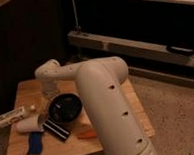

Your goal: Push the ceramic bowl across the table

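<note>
The ceramic bowl, glossy black and round, sits on the light wooden table near its middle. My white arm reaches across the table from the front right and leaves the bowl's right side in view. The gripper hangs down from the wrist at the bowl's far left edge, close to its rim. Whether it touches the bowl does not show.
A white cup lies on its side left of the bowl. A black-and-white striped cylinder lies in front of the bowl. A white tube, a blue object and an orange item also lie on the table. Dark shelving stands behind.
</note>
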Controlling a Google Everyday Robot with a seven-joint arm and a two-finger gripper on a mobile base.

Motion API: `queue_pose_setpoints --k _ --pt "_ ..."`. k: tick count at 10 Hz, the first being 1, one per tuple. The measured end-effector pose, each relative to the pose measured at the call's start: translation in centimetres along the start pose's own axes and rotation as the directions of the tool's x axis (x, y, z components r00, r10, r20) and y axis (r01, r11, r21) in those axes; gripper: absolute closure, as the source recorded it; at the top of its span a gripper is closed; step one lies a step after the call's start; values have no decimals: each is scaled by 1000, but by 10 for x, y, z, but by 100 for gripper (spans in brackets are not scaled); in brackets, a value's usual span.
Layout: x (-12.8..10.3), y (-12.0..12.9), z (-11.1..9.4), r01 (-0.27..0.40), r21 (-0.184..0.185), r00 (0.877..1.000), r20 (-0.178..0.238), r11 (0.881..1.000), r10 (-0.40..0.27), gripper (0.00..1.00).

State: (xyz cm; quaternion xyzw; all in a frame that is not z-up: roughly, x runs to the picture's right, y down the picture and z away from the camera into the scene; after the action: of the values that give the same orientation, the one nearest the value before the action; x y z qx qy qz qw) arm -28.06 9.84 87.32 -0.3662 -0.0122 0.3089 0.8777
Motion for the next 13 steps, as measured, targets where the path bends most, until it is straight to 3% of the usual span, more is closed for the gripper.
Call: queue_pose_setpoints --k 3,13 --pt "11 6 -2 -21 -10 1000 23 1000 21 20" --pt "41 12 -13 -58 -5 998 35 998 59 20"
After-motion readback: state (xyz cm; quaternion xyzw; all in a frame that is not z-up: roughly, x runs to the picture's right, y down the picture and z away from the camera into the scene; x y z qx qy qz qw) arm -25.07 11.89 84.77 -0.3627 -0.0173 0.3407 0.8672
